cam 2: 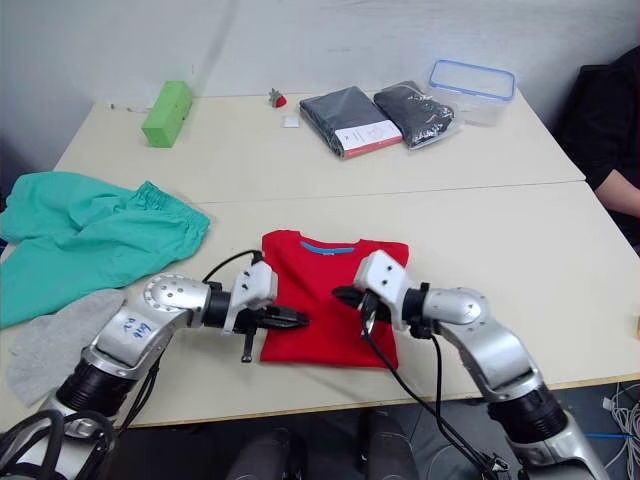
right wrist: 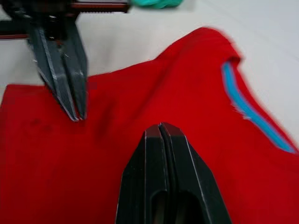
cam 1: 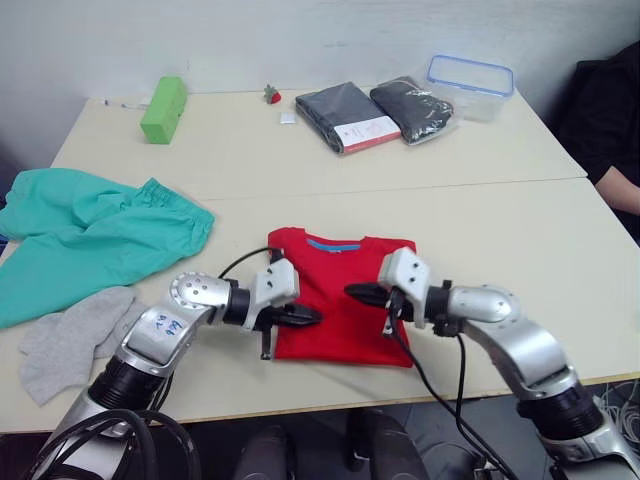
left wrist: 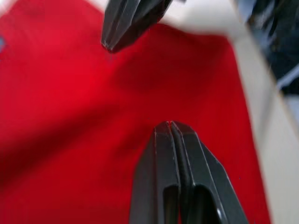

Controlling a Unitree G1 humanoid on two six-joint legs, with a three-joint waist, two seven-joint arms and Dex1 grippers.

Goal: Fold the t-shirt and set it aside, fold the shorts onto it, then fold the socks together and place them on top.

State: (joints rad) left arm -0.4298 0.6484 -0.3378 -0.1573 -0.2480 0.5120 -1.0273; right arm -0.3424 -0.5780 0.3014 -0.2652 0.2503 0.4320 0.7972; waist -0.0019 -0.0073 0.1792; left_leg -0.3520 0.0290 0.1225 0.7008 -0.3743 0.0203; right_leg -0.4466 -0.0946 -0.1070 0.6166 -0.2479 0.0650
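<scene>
The small bright red cotton t-shirt [cam 1: 340,300] lies flat at the near middle of the pale table [cam 1: 560,230] — folded into a rectangle. Over it, left gripper [cam 1: 312,316] and right gripper [cam 1: 352,291] face each other, both pressed together, empty.

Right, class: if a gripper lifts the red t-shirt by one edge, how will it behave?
The t-shirt lies flat with soft creases, so it will probably droop and unfold. It looks thin, so likely light. Pushed by the shut left gripper, it would probably bunch up on the table rather than slide whole.
</scene>
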